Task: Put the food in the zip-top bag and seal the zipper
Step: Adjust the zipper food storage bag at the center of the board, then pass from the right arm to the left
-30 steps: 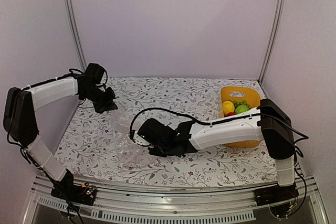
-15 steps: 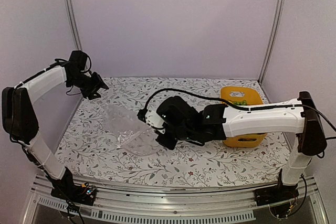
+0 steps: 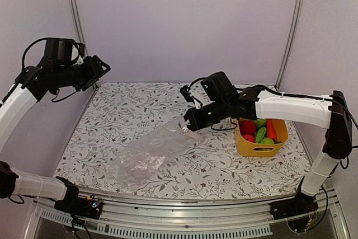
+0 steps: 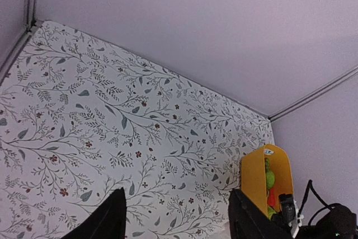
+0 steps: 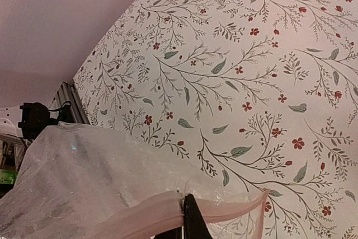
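Note:
The clear zip-top bag (image 3: 151, 154) hangs from my right gripper over the flowered table, its mouth toward the basket. My right gripper (image 3: 187, 126) is shut on the mouth edge, pinching the zipper (image 5: 146, 218) strip; in the right wrist view the right gripper (image 5: 185, 210) grips it near one corner. The food (image 3: 260, 133) sits in the orange-yellow basket (image 3: 246, 146): red balls, a green cucumber, a carrot, green round ones. My left gripper (image 3: 98, 65) hangs high by the left wall, open and empty, far from the bag. Its dark fingers (image 4: 107, 221) frame bare table.
The basket (image 4: 255, 178) stands at the right side of the table, just right of my right gripper. The right arm's cable (image 3: 193, 85) loops above the table behind it. Purple walls enclose the table at the back and both sides.
My right gripper has closed on the bag's mouth and lifted it right and back toward the basket, stretching the bag out. The left gripper has opened, let go and risen to the upper left.

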`<state>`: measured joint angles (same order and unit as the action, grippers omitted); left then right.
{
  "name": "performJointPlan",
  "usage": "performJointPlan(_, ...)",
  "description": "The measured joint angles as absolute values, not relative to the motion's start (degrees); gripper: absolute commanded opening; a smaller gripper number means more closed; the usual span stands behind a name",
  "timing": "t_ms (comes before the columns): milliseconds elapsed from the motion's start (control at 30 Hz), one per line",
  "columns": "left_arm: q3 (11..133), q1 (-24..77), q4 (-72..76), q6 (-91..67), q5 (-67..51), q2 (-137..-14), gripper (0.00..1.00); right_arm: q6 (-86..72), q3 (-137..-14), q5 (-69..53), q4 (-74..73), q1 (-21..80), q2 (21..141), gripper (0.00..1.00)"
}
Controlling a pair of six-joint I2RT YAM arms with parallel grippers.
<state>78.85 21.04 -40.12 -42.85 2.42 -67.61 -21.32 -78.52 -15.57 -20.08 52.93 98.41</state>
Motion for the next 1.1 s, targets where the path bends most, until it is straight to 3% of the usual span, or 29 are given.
performJointPlan(233, 76.2, 23.9, -38.0, -39.8, 4.6, -59.0, 0.52, -32.1, -76.8, -22.6, -19.9, 46.7, 98.4, 0.0)
performJointPlan(600, 71.6, 31.2, -37.1, -37.8, 3.4, -62.0, 0.44, -44.1, -74.3, -27.6, -19.5, 40.9, 98.5, 0.0)
performJointPlan(800, 72.2, 38.5, -35.8, -38.6, 3.3, -68.2, 0.54, -46.5, -73.3, -29.4, -18.3, 41.0, 99.2, 0.0)
performJointPlan(1100, 84.4, 48.4, -36.0, -38.9, 4.5, -85.9, 0.54, -48.5, -74.7, -30.2, -17.9, 41.0, 99.7, 0.0)
